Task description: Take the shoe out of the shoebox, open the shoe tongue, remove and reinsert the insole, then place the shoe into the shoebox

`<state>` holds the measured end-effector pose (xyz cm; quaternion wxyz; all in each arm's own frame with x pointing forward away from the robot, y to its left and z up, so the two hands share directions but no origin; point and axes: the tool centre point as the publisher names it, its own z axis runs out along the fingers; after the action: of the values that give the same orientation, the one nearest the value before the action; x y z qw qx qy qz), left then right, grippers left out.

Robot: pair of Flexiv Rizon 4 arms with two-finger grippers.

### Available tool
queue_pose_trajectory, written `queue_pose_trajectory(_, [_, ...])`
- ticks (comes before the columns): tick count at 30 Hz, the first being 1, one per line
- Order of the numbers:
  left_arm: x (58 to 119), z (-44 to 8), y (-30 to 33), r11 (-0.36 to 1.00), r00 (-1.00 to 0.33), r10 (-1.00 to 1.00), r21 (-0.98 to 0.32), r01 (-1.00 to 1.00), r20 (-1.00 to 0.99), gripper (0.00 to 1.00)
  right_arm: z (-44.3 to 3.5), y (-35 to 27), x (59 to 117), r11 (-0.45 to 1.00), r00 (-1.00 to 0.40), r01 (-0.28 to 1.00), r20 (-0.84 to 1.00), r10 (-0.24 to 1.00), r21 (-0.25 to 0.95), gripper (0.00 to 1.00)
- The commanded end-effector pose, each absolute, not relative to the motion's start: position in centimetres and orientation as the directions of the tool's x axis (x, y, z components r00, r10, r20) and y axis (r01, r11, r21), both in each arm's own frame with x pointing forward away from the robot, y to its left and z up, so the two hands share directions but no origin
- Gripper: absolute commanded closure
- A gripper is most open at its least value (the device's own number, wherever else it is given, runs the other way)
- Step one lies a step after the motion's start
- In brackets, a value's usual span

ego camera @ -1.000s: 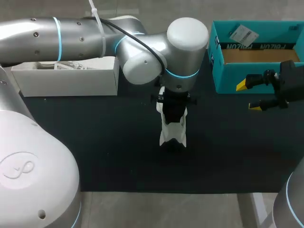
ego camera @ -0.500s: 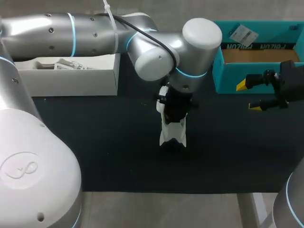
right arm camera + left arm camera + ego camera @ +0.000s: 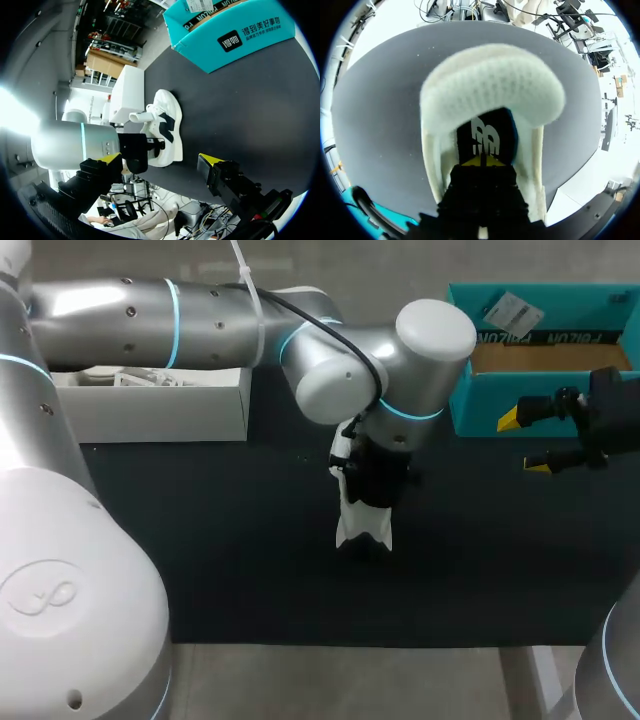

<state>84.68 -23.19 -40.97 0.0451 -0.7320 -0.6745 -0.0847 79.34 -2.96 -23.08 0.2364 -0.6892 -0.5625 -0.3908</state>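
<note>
A white shoe (image 3: pixel 362 530) stands on the black mat (image 3: pixel 200 540) in mid-table, out of the teal shoebox (image 3: pixel 480 405). My left arm reaches past the middle, and my left gripper (image 3: pixel 368 506) points down into the shoe's opening. In the left wrist view the shoe (image 3: pixel 490 85) arches around my left gripper (image 3: pixel 482 161). Its yellow tips are shut together and touch the black insole (image 3: pixel 485 132), which lies inside the shoe. My right gripper (image 3: pixel 523 443) hangs open and empty in front of the shoebox. The right wrist view shows the shoe (image 3: pixel 167 127), its tongue raised, ahead of my right gripper (image 3: pixel 160 161).
An open white box (image 3: pixel 150 415) sits at the back left of the mat. The teal shoebox (image 3: pixel 225 35) stands open at the back right with a brown bottom and a paper tag inside. Bare mat lies in front of the shoe and between shoe and shoebox.
My left arm's elbow and wrist have swung to the right above the shoe, while the gripper stays down in the opening. The shoe and my right arm have kept still.
</note>
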Motion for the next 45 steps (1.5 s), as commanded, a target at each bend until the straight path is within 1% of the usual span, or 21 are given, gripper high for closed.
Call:
queue_pose_trajectory(1, [84.7,-42.0,-23.2,-0.053,0.048,0.988,0.030,0.998,0.145,1.00,-23.1,-2.9,79.3,-0.257,0.064,0.960,0.803,0.593,0.113,0.00])
queue_pose_trajectory(9, [85.3,-38.4,-23.3,0.005,-0.007,0.999,0.049,0.999,0.046,1.00,-23.1,-2.9,79.3,-0.257,0.064,0.960,0.803,0.593,0.113,0.00])
queue_pose_trajectory(14, [85.3,-37.4,-22.5,-0.036,0.032,0.996,0.045,0.998,0.083,1.00,-23.1,-2.9,79.3,-0.257,0.064,0.960,0.803,0.593,0.113,0.00])
queue_pose_trajectory(17, [85.0,-37.8,-22.1,-0.060,0.056,0.990,0.025,0.998,0.126,1.00,-23.1,-2.9,79.3,-0.257,0.064,0.960,0.803,0.593,0.113,0.00])
queue_pose_trajectory(24, [84.0,-40.1,-22.1,-0.080,0.079,0.986,0.003,0.997,0.144,1.00,-23.1,-2.9,79.3,-0.257,0.064,0.960,0.803,0.593,0.113,0.00])
queue_pose_trajectory(32, [83.2,-43.1,-22.3,-0.070,0.075,0.985,-0.036,0.997,0.158,1.00,-23.1,-2.9,79.3,-0.257,0.064,0.960,0.803,0.593,0.113,0.00])
queue_pose_trajectory(38, [82.8,-42.5,-23.0,-0.037,0.042,0.997,-0.083,0.996,0.059,1.00,-23.1,-2.9,79.3,-0.257,0.064,0.960,0.803,0.593,0.113,0.00])
queue_pose_trajectory(41, [83.0,-41.3,-23.2,-0.004,0.002,1.000,-0.086,0.996,-0.018,1.00,-23.1,-2.9,79.3,-0.257,0.064,0.960,0.803,0.593,0.113,0.00])
queue_pose_trajectory(45, [83.0,-39.8,-23.1,-0.017,0.014,0.998,-0.070,0.997,-0.054,1.00,-23.1,-2.9,79.3,-0.257,0.064,0.960,0.803,0.593,0.113,0.00])
